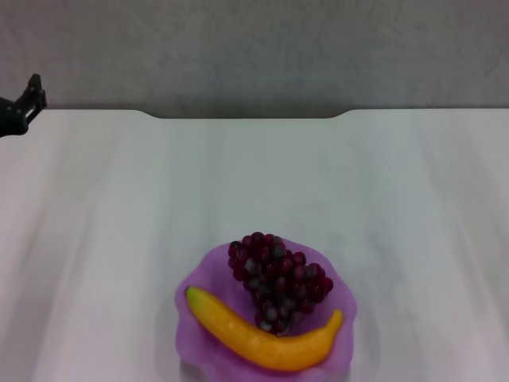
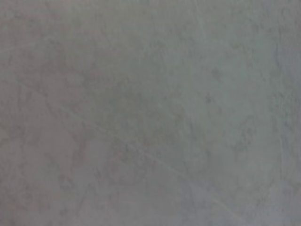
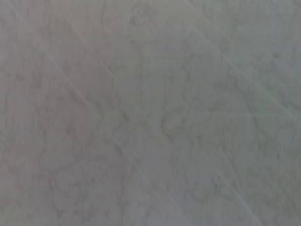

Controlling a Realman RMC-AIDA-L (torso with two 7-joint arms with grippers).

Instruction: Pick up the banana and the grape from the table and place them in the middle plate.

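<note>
The light-purple middle plate (image 1: 205,269) with its wavy rim sits on the white table (image 1: 374,183), near the front edge in the head view. The yellow-orange banana (image 1: 266,341) lies inside it along the near side, greenish tip to the left. The dark red-purple grape (image 1: 278,278) bunch rests in the plate just behind the banana and touches it. My left gripper (image 1: 22,107) hangs at the far left edge of the view, at the table's back edge, far from the plate. My right gripper is out of view. Both wrist views show only a plain grey surface.
The table's far edge has a shallow notch (image 1: 246,116) in the middle, with a grey wall (image 1: 254,48) behind it. Nothing else stands on the tabletop apart from the plate.
</note>
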